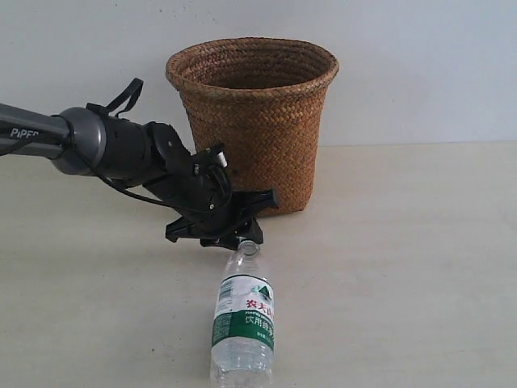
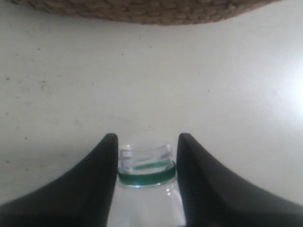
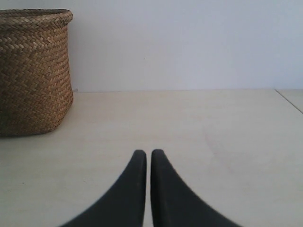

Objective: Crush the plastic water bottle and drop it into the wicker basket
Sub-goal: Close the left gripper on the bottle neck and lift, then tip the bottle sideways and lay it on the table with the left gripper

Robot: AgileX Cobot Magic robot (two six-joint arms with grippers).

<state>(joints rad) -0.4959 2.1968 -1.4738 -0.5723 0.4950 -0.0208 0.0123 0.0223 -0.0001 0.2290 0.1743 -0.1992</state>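
Observation:
The plastic water bottle lies on the table with no cap, its open mouth toward the wicker basket. My left gripper reaches down over the bottle's neck. In the left wrist view both black fingers of the left gripper press against the green neck ring of the bottle, so it is shut on the neck. The basket's base shows just beyond. My right gripper is shut with nothing in it, well above bare table, well away from the basket. It is out of the exterior view.
The pale table runs back to a white wall behind the basket. A table edge or seam shows in the right wrist view.

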